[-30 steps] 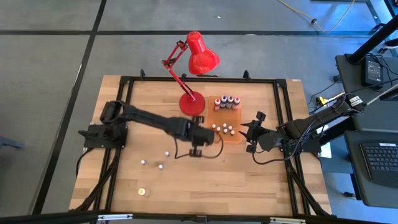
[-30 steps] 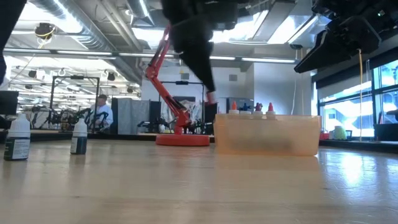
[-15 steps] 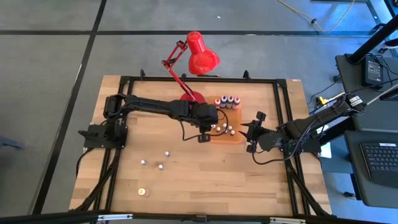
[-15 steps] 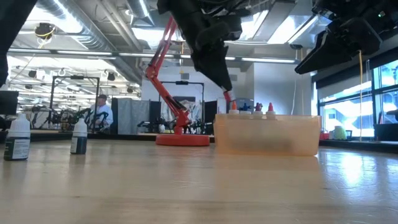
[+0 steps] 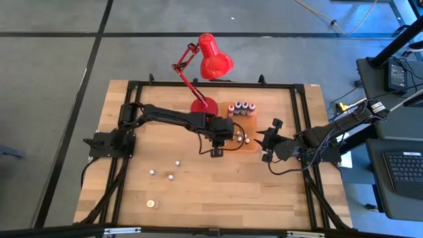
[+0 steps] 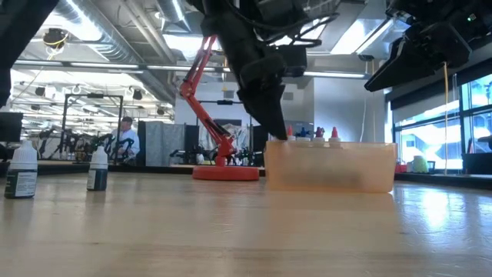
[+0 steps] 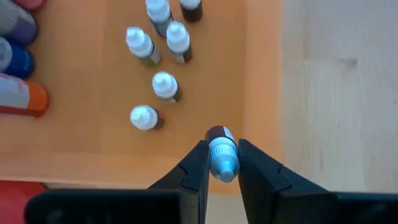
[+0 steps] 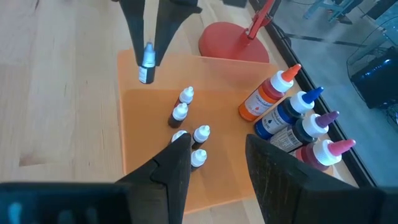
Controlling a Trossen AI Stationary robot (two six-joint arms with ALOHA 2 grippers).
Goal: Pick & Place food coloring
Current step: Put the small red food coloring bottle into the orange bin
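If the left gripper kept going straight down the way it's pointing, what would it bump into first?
Probably the orange tray floor. The left gripper, shut on a small white-capped bottle, points down over bare tray near its edge, beside the other little bottles. Depth is hard to judge, so the bottle's base would likely land first.

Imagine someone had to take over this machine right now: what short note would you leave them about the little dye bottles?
Left gripper: shut on a small bottle, held over the orange tray, not yet released.
Right gripper: open, holds nothing, waits beside the tray.
Done: six small bottles stand in the tray beside the row of larger bottles.
Left: set this bottle down, then fetch the three small bottles on the table, plus a fourth piece near the table's front edge.
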